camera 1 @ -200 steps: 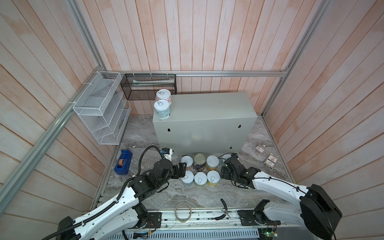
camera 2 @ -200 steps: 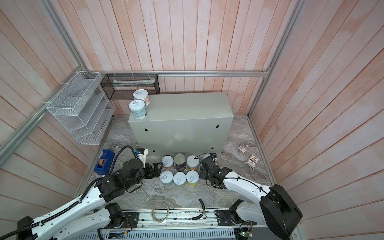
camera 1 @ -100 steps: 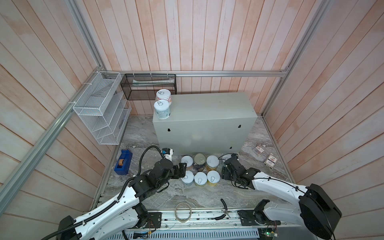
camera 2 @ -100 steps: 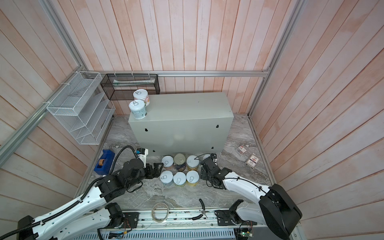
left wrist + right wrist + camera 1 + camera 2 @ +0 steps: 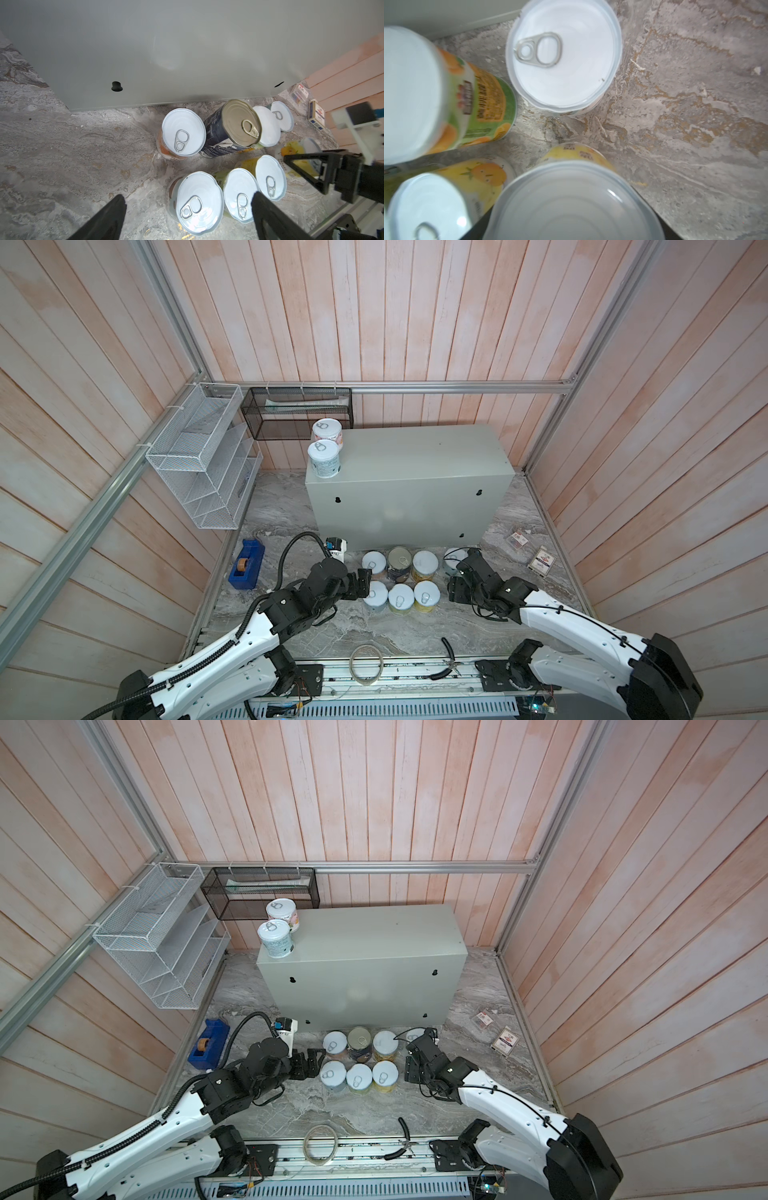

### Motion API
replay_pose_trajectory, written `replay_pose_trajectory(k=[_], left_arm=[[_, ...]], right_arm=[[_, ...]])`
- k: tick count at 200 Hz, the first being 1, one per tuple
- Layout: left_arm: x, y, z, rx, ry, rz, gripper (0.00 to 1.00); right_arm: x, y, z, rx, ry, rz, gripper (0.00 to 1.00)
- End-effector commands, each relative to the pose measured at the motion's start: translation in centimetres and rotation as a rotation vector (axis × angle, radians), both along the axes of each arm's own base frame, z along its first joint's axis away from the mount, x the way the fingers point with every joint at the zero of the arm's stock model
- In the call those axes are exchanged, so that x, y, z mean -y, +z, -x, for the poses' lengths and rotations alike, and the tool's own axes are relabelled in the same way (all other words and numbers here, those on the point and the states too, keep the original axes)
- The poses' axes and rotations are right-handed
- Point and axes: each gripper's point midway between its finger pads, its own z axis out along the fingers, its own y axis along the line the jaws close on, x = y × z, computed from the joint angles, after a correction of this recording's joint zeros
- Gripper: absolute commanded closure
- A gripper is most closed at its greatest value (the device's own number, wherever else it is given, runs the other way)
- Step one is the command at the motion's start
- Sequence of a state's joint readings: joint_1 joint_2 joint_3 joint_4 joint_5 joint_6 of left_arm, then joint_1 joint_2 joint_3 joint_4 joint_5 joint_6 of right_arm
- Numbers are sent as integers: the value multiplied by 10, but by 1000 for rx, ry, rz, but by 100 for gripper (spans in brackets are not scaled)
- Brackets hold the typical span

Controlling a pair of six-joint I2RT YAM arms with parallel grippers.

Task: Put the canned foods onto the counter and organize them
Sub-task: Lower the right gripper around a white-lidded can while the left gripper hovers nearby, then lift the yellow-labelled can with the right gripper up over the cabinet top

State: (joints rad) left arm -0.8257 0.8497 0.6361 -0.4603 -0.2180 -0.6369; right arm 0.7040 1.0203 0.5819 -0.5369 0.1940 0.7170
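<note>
Two cans (image 5: 324, 457) stand on the left end of the pale grey-green counter (image 5: 415, 477). Several more cans (image 5: 400, 596) sit in two rows on the marble floor in front of it, among them a taller dark navy one (image 5: 220, 135). My left gripper (image 5: 187, 209) is open, its fingers (image 5: 262, 207) above and to the left of the front-left can (image 5: 197, 201) without touching it. My right gripper (image 5: 459, 578) is at the right of the rows, shut on a yellow-labelled can (image 5: 575, 203), which the gripper hides in both top views. A pull-tab can (image 5: 563, 56) stands just beyond it.
A blue tape dispenser (image 5: 246, 564) sits at the left. A white wire rack (image 5: 199, 460) and a black mesh basket (image 5: 297, 418) hang on the walls. A tape ring (image 5: 366, 664) and pliers (image 5: 446, 659) lie at the front edge, small boxes (image 5: 541, 560) at the right.
My right gripper's jaws have closed in on the yellow can. The left gripper's jaws have narrowed slightly. The right arm has shifted a little, the left barely.
</note>
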Motion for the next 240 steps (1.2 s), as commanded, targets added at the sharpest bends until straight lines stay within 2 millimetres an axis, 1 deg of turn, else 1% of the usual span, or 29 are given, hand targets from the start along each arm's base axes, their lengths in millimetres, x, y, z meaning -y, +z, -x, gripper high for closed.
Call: replay_pose_trajectory(k=[1, 26, 62, 66, 68, 71, 72, 78, 108, 136, 144, 165, 188, 197, 220, 240], left_arm=[[-3, 14, -3, 31, 5, -18, 4], [-4, 14, -4, 32, 8, -32, 4], [-3, 17, -4, 38, 6, -26, 4], [-3, 17, -4, 36, 7, -28, 4], [-3, 17, -4, 36, 6, -28, 4], [-3, 18, -4, 37, 6, -26, 4], [-3, 17, -4, 36, 5, -27, 4], [-3, 18, -4, 38, 5, -25, 4], [-1, 18, -4, 36, -6, -29, 5], [1, 20, -6, 35, -15, -46, 5], [1, 22, -6, 41, -18, -48, 5], [2, 27, -8, 58, -28, -61, 5], [4, 28, -9, 67, -40, -68, 5], [6, 29, -10, 70, -50, -65, 5], [10, 34, -11, 94, -67, -49, 5], [13, 39, -15, 112, -83, -46, 5]], right_arm=[[-15, 49, -5, 48, 66, -65, 100], [-28, 92, -11, 79, 137, -84, 100], [-53, 148, -23, 126, 258, -112, 100], [-54, 154, -24, 130, 267, -109, 100], [-55, 154, -24, 127, 275, -104, 100], [-57, 162, -26, 138, 282, -107, 100], [-57, 161, -26, 133, 284, -103, 100], [-61, 170, -28, 141, 306, -105, 100], [-76, 225, -43, 206, 377, -69, 100], [-99, 271, -54, 275, 452, -32, 100], [-104, 281, -57, 288, 466, -15, 100], [-120, 298, -69, 321, 498, 24, 100], [-142, 321, -83, 386, 529, 10, 100], [-150, 328, -89, 407, 541, 10, 100], [-161, 359, -107, 511, 545, 23, 100], [-171, 379, -122, 598, 548, 2, 100]])
